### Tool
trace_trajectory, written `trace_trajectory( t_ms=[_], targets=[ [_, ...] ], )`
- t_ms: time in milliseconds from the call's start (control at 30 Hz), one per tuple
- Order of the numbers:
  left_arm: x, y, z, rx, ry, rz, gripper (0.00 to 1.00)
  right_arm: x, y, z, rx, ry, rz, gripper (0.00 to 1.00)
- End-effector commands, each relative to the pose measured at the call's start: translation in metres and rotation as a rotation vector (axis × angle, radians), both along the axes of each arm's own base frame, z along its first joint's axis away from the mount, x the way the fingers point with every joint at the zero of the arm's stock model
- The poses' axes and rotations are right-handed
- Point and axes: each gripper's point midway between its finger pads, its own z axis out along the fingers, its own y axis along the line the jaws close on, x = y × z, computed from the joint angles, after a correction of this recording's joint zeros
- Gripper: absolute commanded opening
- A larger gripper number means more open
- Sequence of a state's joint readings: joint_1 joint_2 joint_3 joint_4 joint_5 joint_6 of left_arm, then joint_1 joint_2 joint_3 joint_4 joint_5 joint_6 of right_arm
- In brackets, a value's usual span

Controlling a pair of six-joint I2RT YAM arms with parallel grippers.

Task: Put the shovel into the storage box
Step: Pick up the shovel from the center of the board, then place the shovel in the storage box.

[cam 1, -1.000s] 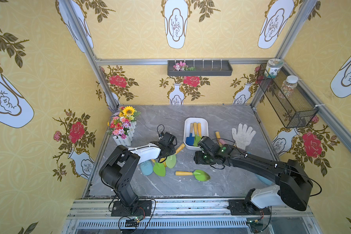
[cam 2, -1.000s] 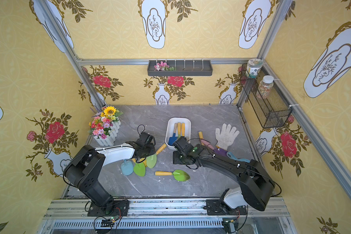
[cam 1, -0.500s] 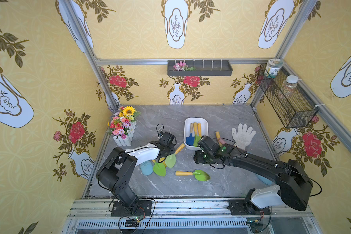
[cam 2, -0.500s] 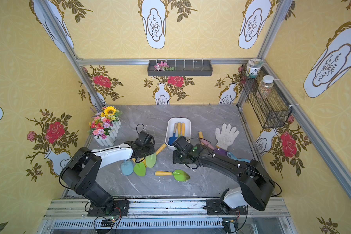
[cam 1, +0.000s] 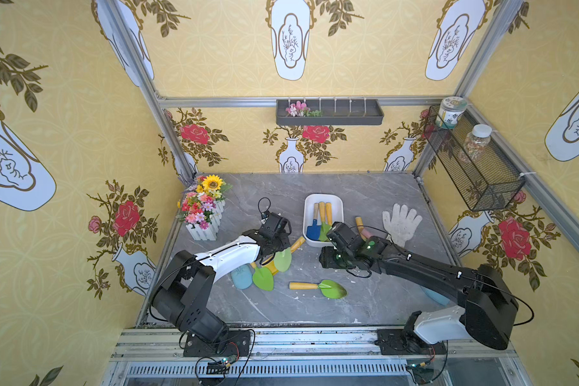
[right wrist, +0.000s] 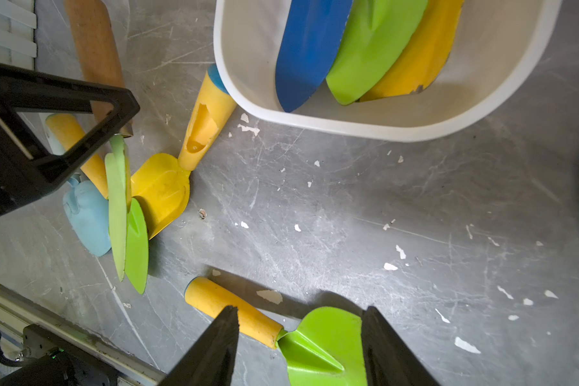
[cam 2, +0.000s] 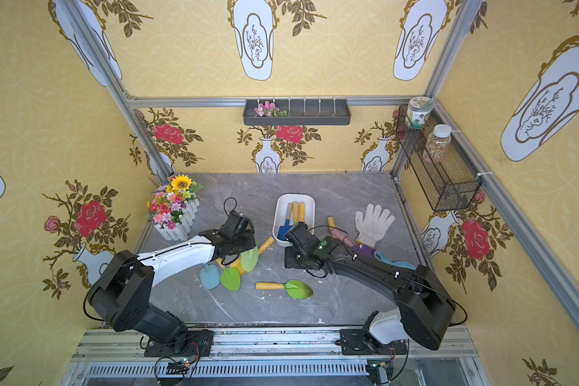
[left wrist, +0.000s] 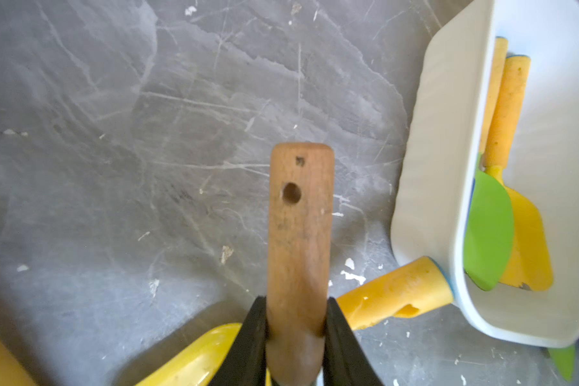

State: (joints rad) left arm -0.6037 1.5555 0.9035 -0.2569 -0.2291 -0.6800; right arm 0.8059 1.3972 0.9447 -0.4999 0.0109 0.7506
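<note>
- Three shovels [cam 1: 321, 224] lie in the storage box [cam 1: 323, 196] — others [cam 1: 318, 288] wait on the table [cam 1: 375, 300].
- Our left gripper [left wrist: 296, 302] clamps the wooden-handled shovel [left wrist: 300, 227] near the box; we see the right gripper [right wrist: 300, 310] parted, empty.

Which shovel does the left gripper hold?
The pale-green shovel with the brown wooden handle, clamped in the left gripper. The rest lie loose on the table or in the storage box.

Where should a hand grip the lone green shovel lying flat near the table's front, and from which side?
Its yellow handle, from above, closing across it: narrow, round, lying flat with bare table either side; the green blade is wide and dished.
</note>
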Motion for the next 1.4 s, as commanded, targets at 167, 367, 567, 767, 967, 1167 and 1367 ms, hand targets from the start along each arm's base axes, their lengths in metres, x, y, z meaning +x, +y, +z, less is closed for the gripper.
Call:
trace_trajectory(
  t_ms=[167,367,567,767,967,1167,1367],
  targets=[
    [0.006,-0.018,0.021,-0.022,-0.028,-0.056,0.19,0.004,-0.012,0.004,-0.002,-0.019,-0.029,0.62],
    [0.013,-0.035,0.032,-0.041,-0.045,-0.089,0.19,0.005,-0.023,0.005,0.012,-0.012,-0.055,0.62],
    [0.022,-0.053,0.041,-0.057,-0.058,-0.123,0.19,0.006,-0.037,0.007,0.019,-0.016,-0.085,0.62],
    [0.037,-0.072,0.054,-0.073,-0.081,-0.158,0.19,0.004,-0.047,0.005,0.018,-0.012,-0.105,0.62],
    [0.053,-0.09,0.062,-0.085,-0.099,-0.189,0.19,0.002,-0.05,0.002,0.016,-0.005,-0.115,0.62],
    [0.07,-0.106,0.063,-0.08,-0.107,-0.217,0.19,0.0,-0.05,-0.002,0.016,0.006,-0.119,0.62],
    [0.088,-0.122,0.057,-0.062,-0.107,-0.25,0.19,-0.001,-0.051,-0.004,0.017,0.009,-0.123,0.62]
  ],
)
